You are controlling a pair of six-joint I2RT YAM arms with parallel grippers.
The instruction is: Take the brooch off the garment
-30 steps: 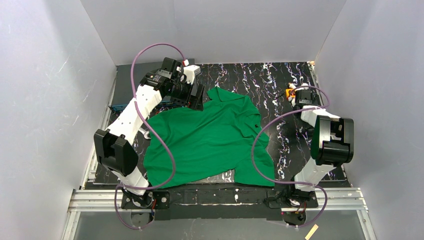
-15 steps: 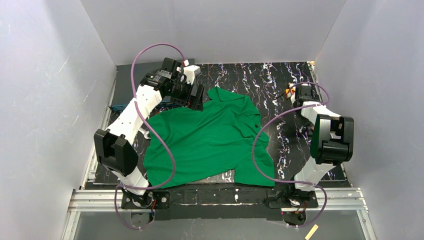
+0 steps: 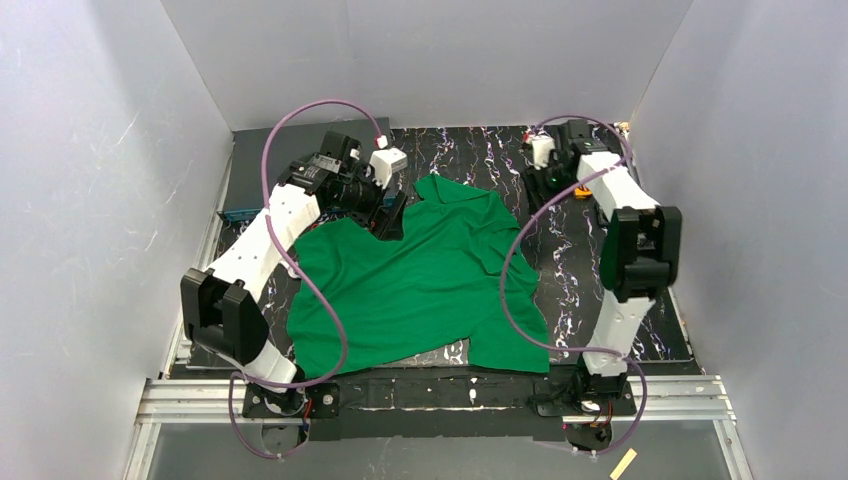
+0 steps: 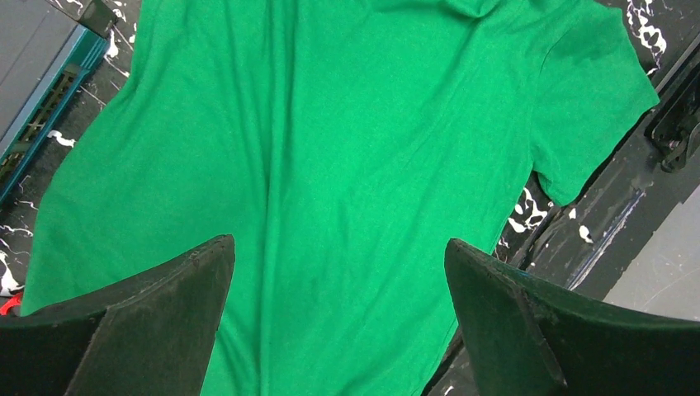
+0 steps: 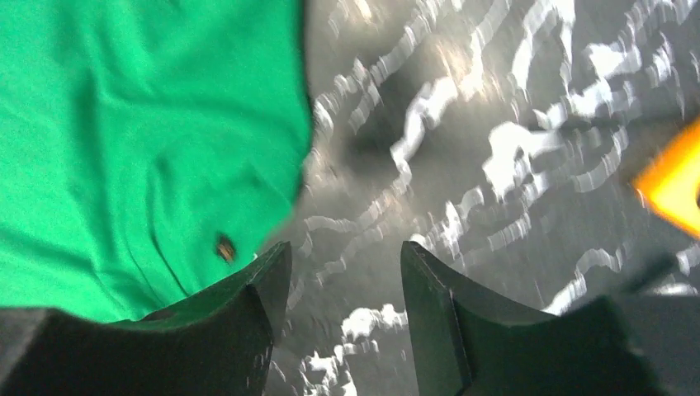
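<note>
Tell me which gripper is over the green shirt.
The left gripper: the shirt fills the view between its open jaws. The right gripper hangs over the marbled table, beside the shirt's edge.

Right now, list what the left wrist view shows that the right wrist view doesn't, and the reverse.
Left wrist only: the shirt's short sleeve, a teal-edged grey slab, and the open left gripper. Right wrist only: a blurred orange-yellow object, a small dark spot on the fabric, and the open right gripper. Both: the green polo shirt on the black marbled table.
</note>
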